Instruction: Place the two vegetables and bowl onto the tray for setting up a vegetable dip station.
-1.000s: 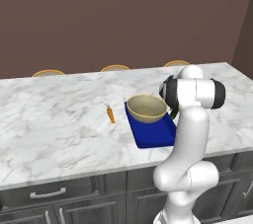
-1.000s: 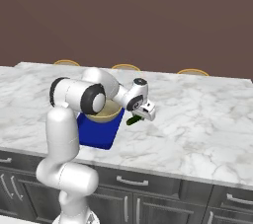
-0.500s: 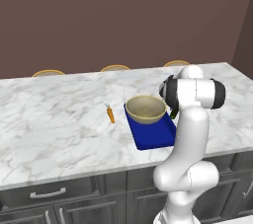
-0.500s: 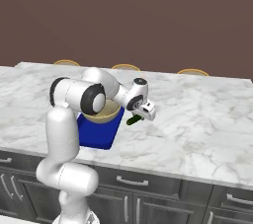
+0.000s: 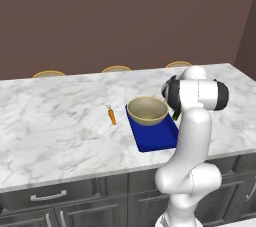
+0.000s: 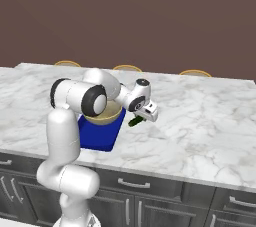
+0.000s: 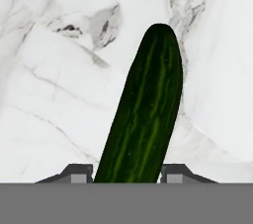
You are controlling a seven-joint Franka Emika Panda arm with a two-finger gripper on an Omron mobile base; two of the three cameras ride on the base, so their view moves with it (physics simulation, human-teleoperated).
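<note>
The cucumber (image 7: 146, 109) sits between my jaws (image 7: 126, 172), its dark length running away from my hand over pale marble, one finger tip at each flank. My jaws have drawn in a little over the last second and now press both sides of it, so I judge the grip made. In the right base view the cucumber (image 6: 135, 121) lies under my hand, still on the desk (image 6: 200, 116) and just off the tray's (image 6: 100, 136) right edge. Its place in the picture has hardly shifted over that second; I am holding station beside the tray, not travelling.

For the task, that means one vegetable is in hand and only a short carry from its goal. The bowl (image 5: 147, 111) already rests on the far end of the tray (image 5: 155, 138), leaving bare blue at the near end, and I judge that strip the likeliest place for the cucumber. The carrot (image 5: 112, 115) lies on the desk just left of the tray, untouched, its green top pointing away from me.

From my hand camera the cucumber leans slightly to the right of my line of sight, not dead centre, and most of its length projects beyond the tips. Held near one end like that, it could pivot if I swing sharply.
</note>
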